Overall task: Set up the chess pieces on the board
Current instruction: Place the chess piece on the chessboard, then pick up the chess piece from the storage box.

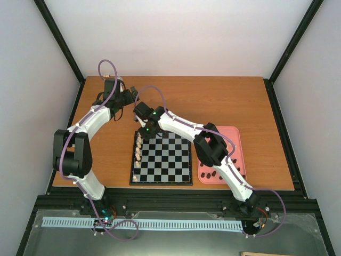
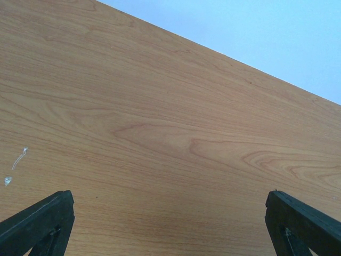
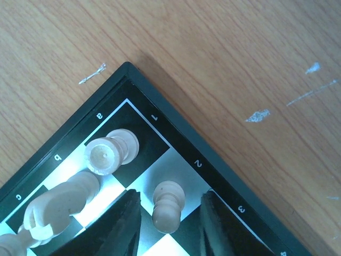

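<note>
The board [image 1: 160, 183] lies at the table's front middle, and its corner marked a1 shows in the right wrist view [image 3: 160, 106]. Several cream chess pieces [image 1: 138, 152] stand in its left column. My right gripper [image 1: 145, 129] hangs over the board's far left corner. In its wrist view the gripper [image 3: 170, 201] is open around an upright cream pawn [image 3: 168, 209] on square a2, with a gap on each side. A cream rook [image 3: 109, 152] stands on a1 and a cream knight [image 3: 58, 205] next to it. My left gripper [image 1: 128, 98] is open and empty over bare wood [image 2: 169, 200].
A pink tray [image 1: 234, 133] to the right of the board holds several dark brown pieces [image 1: 210, 173]. The right arm reaches across the board's far edge. Black frame posts stand at the table's back corners.
</note>
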`<state>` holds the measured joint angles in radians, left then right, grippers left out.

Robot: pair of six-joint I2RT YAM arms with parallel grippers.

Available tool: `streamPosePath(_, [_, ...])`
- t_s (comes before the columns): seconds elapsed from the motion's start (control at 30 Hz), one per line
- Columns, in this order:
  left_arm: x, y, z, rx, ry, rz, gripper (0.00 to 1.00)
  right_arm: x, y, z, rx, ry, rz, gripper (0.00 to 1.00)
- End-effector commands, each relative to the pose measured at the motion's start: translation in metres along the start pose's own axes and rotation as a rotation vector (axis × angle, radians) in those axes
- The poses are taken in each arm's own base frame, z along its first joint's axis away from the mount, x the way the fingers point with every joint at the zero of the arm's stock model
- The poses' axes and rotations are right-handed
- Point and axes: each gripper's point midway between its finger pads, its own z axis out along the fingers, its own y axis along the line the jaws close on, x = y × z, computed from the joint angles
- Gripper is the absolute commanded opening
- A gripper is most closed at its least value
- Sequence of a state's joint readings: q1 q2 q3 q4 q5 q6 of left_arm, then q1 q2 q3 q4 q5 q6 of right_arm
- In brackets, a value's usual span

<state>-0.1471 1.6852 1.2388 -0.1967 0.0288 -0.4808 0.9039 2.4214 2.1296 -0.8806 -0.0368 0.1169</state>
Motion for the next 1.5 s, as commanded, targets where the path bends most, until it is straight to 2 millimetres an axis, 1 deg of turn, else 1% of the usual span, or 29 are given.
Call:
streamPosePath(0.0, [-0.015, -0.008, -0.011, 0.013, -0.042, 0.024, 1.00, -0.004, 0.000, -0.012, 0.014, -0.024, -0.011, 0.35])
streamPosePath(0.1, [-0.015, -0.009, -0.010, 0.015, -0.040, 0.024, 1.00, -0.008, -0.001, -0.026, 0.019, -0.066, -0.010, 0.40])
streamPosePath(0.23, [-0.015, -0.008, -0.010, 0.014, -0.040, 0.023, 1.00, -0.011, -0.010, -0.057, 0.076, -0.124, -0.002, 0.46])
streamPosePath(0.3, [-0.016, -0.008, -0.010, 0.014, -0.041, 0.023, 1.00, -0.010, -0.014, -0.071, 0.096, -0.150, 0.002, 0.48])
streamPosePath(0.33, [-0.015, -0.008, -0.010, 0.013, -0.040, 0.023, 1.00, -0.006, -0.015, -0.076, 0.101, -0.154, 0.003, 0.49])
streamPosePath(0.43, [-0.016, -0.008, -0.011, 0.010, -0.041, 0.023, 1.00, 0.001, -0.017, -0.099, 0.109, -0.193, 0.008, 0.55])
streamPosePath(0.5, [-0.016, -0.008, -0.011, 0.008, -0.040, 0.025, 1.00, 0.011, -0.027, -0.114, 0.155, -0.212, 0.024, 0.65])
streamPosePath(0.57, [-0.016, -0.007, -0.012, 0.007, -0.043, 0.026, 1.00, 0.027, -0.044, -0.125, 0.215, -0.219, 0.054, 0.78])
streamPosePath(0.6, [-0.017, -0.008, -0.012, 0.007, -0.045, 0.026, 1.00, 0.038, -0.054, -0.128, 0.237, -0.210, 0.079, 0.84])
streamPosePath(0.63, [-0.017, -0.008, -0.013, 0.007, -0.047, 0.027, 1.00, 0.048, -0.064, -0.132, 0.251, -0.207, 0.107, 0.86])
streamPosePath(0.67, [-0.017, -0.007, -0.013, 0.007, -0.048, 0.028, 1.00, 0.062, -0.076, -0.135, 0.269, -0.197, 0.139, 0.98])
streamPosePath(0.7, [-0.017, -0.007, -0.014, 0.008, -0.049, 0.028, 1.00, 0.077, -0.088, -0.136, 0.290, -0.184, 0.171, 1.00])
streamPosePath(0.77, [-0.016, -0.008, -0.015, 0.014, -0.050, 0.028, 1.00, 0.106, -0.110, -0.141, 0.339, -0.174, 0.233, 1.00])
streamPosePath(0.87, [-0.017, -0.009, -0.016, 0.021, -0.053, 0.028, 1.00, 0.145, -0.131, -0.146, 0.381, -0.164, 0.312, 1.00])
streamPosePath(0.93, [-0.017, -0.009, -0.015, 0.020, -0.052, 0.027, 1.00, 0.164, -0.144, -0.153, 0.409, -0.164, 0.357, 1.00])
streamPosePath(1.0, [-0.016, -0.009, -0.014, 0.022, -0.048, 0.027, 1.00, 0.181, -0.156, -0.156, 0.437, -0.153, 0.399, 1.00])
streamPosePath(1.03, [-0.015, -0.009, -0.014, 0.022, -0.046, 0.027, 1.00, 0.188, -0.160, -0.156, 0.443, -0.145, 0.415, 0.98])
streamPosePath(1.13, [-0.015, -0.010, -0.013, 0.023, -0.046, 0.026, 1.00, 0.201, -0.164, -0.150, 0.436, -0.121, 0.436, 0.87])
streamPosePath(1.27, [-0.014, -0.009, -0.011, 0.022, -0.043, 0.025, 1.00, 0.212, -0.165, -0.135, 0.418, -0.080, 0.443, 0.64])
streamPosePath(1.33, [-0.014, -0.009, -0.011, 0.021, -0.041, 0.025, 1.00, 0.216, -0.168, -0.127, 0.418, -0.054, 0.445, 0.56])
streamPosePath(1.37, [-0.014, -0.009, -0.010, 0.019, -0.041, 0.025, 1.00, 0.218, -0.169, -0.123, 0.411, -0.042, 0.449, 0.52])
streamPosePath(1.47, [-0.013, -0.008, -0.009, 0.017, -0.040, 0.027, 1.00, 0.222, -0.171, -0.115, 0.403, -0.019, 0.455, 0.49])
